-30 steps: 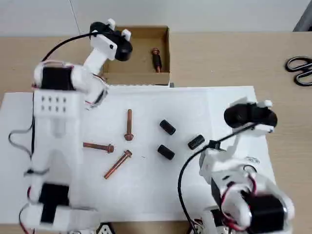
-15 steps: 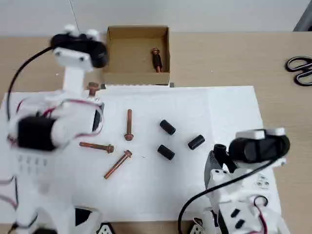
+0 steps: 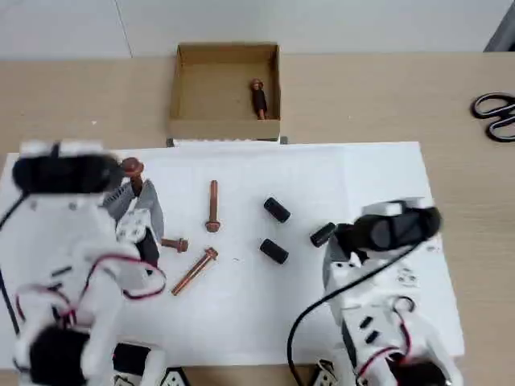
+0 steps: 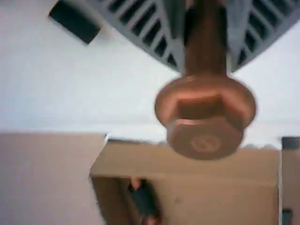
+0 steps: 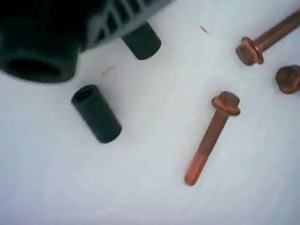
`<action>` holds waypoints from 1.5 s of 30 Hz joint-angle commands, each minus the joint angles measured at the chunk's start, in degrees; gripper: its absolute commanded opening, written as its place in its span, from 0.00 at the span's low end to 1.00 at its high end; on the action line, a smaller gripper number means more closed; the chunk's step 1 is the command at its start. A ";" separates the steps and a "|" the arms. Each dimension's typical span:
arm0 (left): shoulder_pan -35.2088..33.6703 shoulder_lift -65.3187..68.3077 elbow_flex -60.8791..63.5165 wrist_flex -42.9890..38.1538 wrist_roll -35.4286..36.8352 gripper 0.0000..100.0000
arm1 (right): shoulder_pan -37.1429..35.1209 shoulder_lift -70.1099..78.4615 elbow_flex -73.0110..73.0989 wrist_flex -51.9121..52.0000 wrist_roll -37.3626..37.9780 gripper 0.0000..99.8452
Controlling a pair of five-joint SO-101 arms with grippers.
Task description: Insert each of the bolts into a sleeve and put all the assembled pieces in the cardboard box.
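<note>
Left pincer [image 3: 135, 199] grips bolt [image 4: 205, 117] by shank, ready for sleeving | right pincer [image 3: 331, 244] beside sleeve [image 3: 323, 234]; opening unclear

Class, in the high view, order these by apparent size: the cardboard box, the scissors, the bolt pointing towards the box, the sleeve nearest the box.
1. cardboard box.
2 and 3. scissors and bolt: similar length, and the scissors are cut off at the edge, so unranked.
4. sleeve.
</note>
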 commanded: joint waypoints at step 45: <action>16.97 -27.43 25.54 -14.95 15.21 0.01 | -35.47 -6.64 30.51 -39.16 18.46 0.00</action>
